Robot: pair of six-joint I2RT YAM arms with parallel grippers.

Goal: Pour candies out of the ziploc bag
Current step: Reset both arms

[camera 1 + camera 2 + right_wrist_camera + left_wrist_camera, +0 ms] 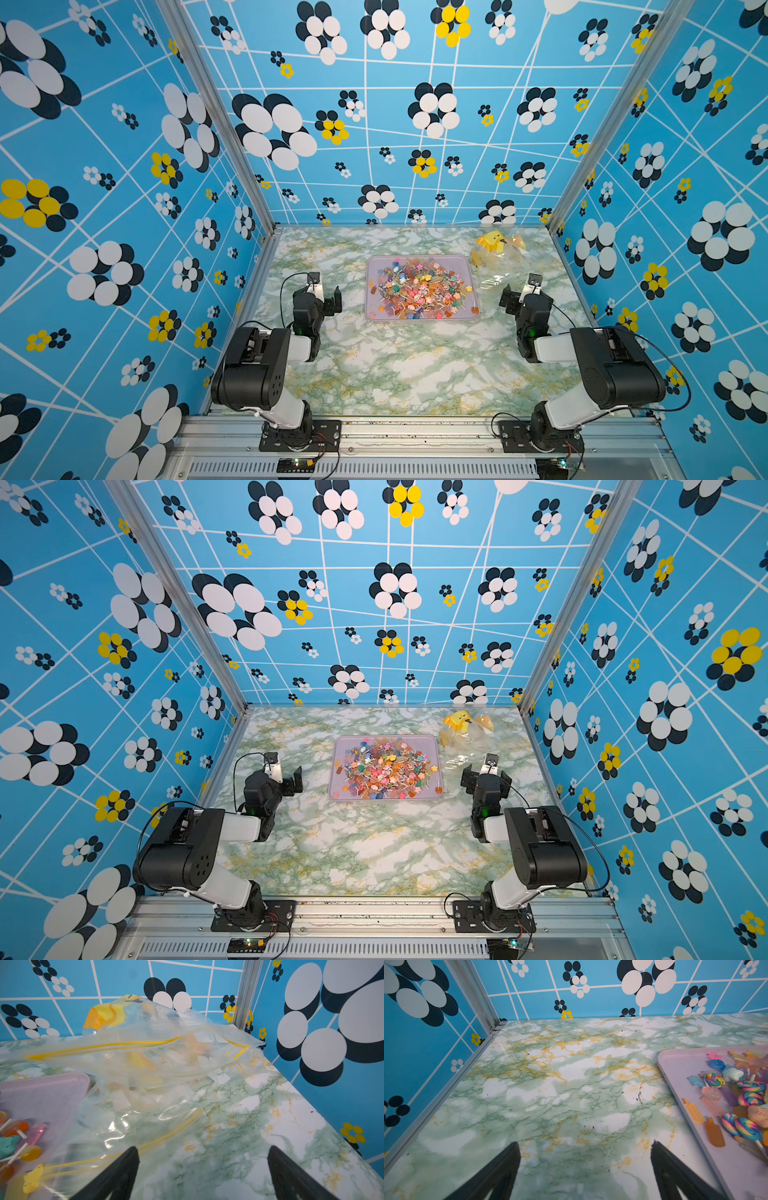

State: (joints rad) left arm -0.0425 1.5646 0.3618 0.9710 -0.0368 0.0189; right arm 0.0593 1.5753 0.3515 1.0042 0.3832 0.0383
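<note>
My left hand (326, 291) hangs low over the counter (415, 365) just left of the tray (374, 266), its arm folded back with the elbow raised. The hand is released, jaws spread wide with only bare marble pattern between them in the left wrist view. My right hand (519, 289) mirrors it on the tray's right side, also released and gripping nothing, with its inner fingertip close to the crumpled plastic of the bag (498, 253). The counter is green-and-white marble print with yellow veins, dotted with small dark specks. Blue walls (124, 166) patterned with white lines and black, white and yellow flowers box it in on three sides, and there are metal posts at the back corners. The candies (419, 289) lie heaped in the lilac tray: rainbow swirls on sticks, orange ice-lolly shapes, stars, flowers and translucent pink and amber pieces. The clear bag, with a yellow zip line and a yellow duck print, lies slack near the back right corner. Its near flap seems to reach the tray's rim, and whether any sweets are inside I cannot tell.
</note>
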